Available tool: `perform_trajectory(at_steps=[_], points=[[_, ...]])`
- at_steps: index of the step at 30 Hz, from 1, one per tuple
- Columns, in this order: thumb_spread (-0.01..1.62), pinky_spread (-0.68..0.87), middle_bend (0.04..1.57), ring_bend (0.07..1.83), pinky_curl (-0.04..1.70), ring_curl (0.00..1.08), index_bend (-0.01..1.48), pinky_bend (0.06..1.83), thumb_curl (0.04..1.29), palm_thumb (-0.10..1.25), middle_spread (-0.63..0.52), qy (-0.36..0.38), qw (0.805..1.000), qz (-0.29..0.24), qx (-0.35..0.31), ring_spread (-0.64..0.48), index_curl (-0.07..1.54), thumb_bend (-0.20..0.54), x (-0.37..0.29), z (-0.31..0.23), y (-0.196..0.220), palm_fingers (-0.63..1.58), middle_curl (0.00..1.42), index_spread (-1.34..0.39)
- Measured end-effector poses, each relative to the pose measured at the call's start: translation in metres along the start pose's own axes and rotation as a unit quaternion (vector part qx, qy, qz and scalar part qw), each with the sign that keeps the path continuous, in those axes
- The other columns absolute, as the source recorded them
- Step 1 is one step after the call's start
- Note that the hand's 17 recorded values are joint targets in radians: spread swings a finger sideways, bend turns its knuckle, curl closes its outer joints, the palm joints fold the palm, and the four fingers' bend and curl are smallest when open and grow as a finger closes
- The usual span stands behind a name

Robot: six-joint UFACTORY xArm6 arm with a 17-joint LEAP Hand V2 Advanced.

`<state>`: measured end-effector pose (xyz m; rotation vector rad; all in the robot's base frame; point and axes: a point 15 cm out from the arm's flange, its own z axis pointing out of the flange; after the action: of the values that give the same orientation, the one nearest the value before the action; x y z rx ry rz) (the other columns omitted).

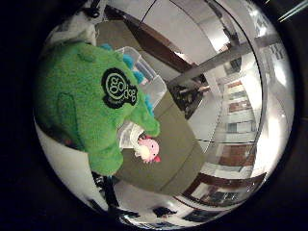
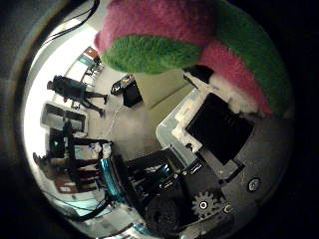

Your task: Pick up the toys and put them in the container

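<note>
A green plush toy (image 1: pixel 82 96) with blue spikes and a round black tag fills much of the right little finger side palm view, close to the palm and above the table. In the right thumb side palm view its green and pink plush (image 2: pixel 179 40) lies against the palm. My hand (image 2: pixel 224 124) shows there as white and black parts, with fingers curled up against the plush. A small pink toy (image 1: pixel 148 147) lies below on the olive table (image 1: pixel 178 144), beside a pale clear-walled thing (image 1: pixel 130 135) that may be the container.
The table's far edge runs next to dark furniture (image 1: pixel 188 91). A person and a dark box (image 2: pixel 128 88) stand on the floor away from the table.
</note>
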<state>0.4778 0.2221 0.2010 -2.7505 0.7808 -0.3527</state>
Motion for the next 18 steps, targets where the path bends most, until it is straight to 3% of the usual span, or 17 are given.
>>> perform_trajectory(at_steps=[3,5,9,13,18], points=[[0.96,-0.33,0.99,1.22,0.71,0.73,0.60,1.32,0.57,0.85,-0.23,0.005,1.000,-0.012,0.006,-0.26,0.92,-0.030,0.002,0.000,-0.002,0.76,0.85,-0.37],[0.98,-0.37,0.89,1.21,0.68,0.70,0.42,1.24,0.55,0.83,-0.25,0.014,1.000,-0.018,0.016,-0.28,0.84,-0.026,0.008,-0.002,-0.006,0.49,0.81,-0.42],[1.07,-0.21,0.69,0.98,0.59,0.60,0.42,0.96,0.51,0.77,-0.24,0.021,0.999,-0.030,0.023,-0.24,0.72,-0.027,0.011,-0.003,-0.008,0.09,0.70,-0.47],[1.09,0.04,0.50,0.72,0.50,0.46,0.40,0.84,0.47,0.73,-0.16,0.021,0.999,-0.038,0.023,-0.16,0.60,-0.026,0.009,-0.003,-0.009,0.00,0.55,-0.46],[1.10,0.23,0.38,0.56,0.40,0.36,0.29,0.71,0.44,0.70,-0.08,0.018,0.998,-0.050,0.018,-0.06,0.47,-0.024,0.008,-0.002,-0.007,0.03,0.44,-0.46]])
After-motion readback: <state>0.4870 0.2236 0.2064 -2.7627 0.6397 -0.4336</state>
